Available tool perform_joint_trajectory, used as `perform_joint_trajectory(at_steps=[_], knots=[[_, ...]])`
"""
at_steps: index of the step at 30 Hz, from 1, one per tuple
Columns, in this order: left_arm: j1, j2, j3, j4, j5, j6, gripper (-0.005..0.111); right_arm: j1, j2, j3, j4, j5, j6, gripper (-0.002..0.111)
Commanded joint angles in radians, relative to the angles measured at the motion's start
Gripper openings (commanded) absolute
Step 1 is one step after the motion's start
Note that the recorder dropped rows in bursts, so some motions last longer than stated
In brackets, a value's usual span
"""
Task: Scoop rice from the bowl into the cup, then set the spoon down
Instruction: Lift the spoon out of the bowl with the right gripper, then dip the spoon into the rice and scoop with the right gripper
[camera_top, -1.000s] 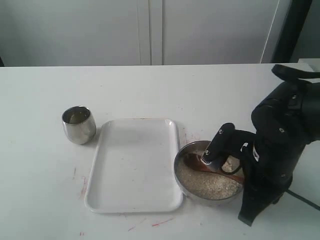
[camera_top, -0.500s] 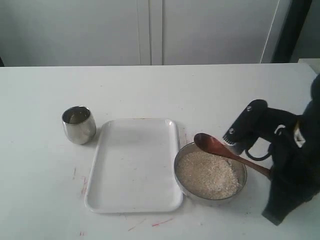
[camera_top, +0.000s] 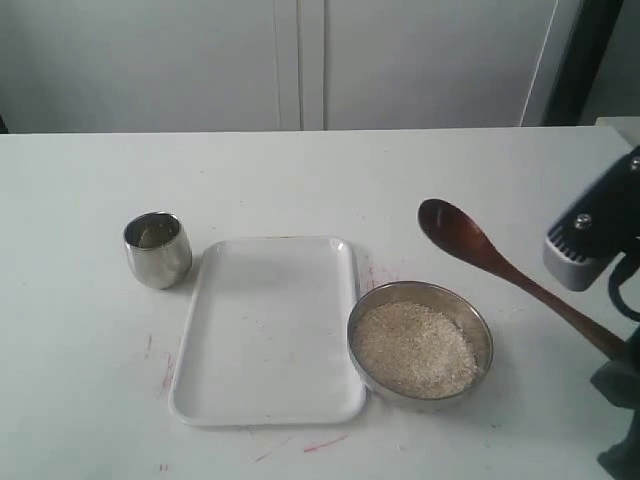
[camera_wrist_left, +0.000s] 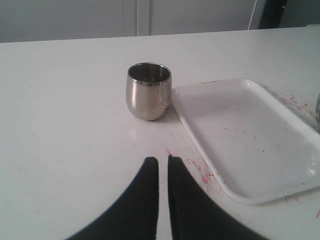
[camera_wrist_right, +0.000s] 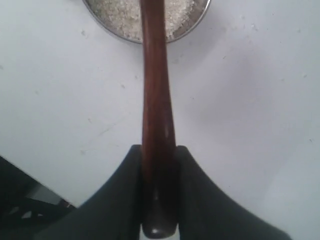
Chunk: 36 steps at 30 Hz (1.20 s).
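The dark wooden spoon hangs in the air above and behind the steel bowl, its oval end raised and its handle sloping down to the right edge. No grains show on it. My right gripper is shut on the handle's end. Off-white rice fills the bowl; its rim and the rice lie beyond the handle in the right wrist view. The steel cup stands upright at far left. My left gripper is slightly open and holds nothing, low over the table, short of the cup.
A white rectangular tray lies between cup and bowl, nothing on it; its corner is beside the left gripper. Red marks dot the white table near the tray. Part of the right arm shows at the right edge.
The right gripper has lifted the spoon out of the bowl and carried it up and to the right. The arm has drawn back to the frame's right edge, uncovering the rice.
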Motion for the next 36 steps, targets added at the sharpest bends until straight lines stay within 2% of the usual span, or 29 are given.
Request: perform_joint_trajectory(at_steps=[1,3,7,12,15,19,24,31,36], knots=[[-0.001,0.001,-0.006,-0.01,-0.004,-0.002,0.014,0.064,-0.014,-0.004,-0.007,0.003,0.142,0.0],[-0.001,0.001,-0.006,-0.01,-0.004,-0.002,0.014,0.095,0.006,-0.004,-0.023,0.003,0.179,0.0],[-0.001,0.001,-0.006,-0.01,-0.004,-0.002,0.014,0.127,0.077,-0.004,-0.186,0.003,0.234,0.0],[-0.001,0.001,-0.006,-0.01,-0.004,-0.002,0.014,0.127,0.174,-0.004,-0.224,0.003,0.238,0.0],[-0.001,0.001,-0.006,-0.01,-0.004,-0.002,0.014,0.127,0.211,-0.004,-0.268,0.003,0.232,0.0],[-0.001,0.001,-0.006,-0.01,-0.004,-0.002,0.014,0.127,0.234,-0.004,-0.427,0.003,0.232,0.0],[-0.001,0.001,-0.006,-0.01,-0.004,-0.002,0.014,0.127,0.273,-0.004,-0.578,0.003,0.132,0.0],[-0.001,0.001,-0.006,-0.01,-0.004,-0.002,0.014,0.127,0.386,-0.004,-0.681,0.003,0.113,0.0],[-0.001,0.001,-0.006,-0.01,-0.004,-0.002,0.014,0.127,0.494,-0.004,-0.671,0.003,0.111,0.0]])
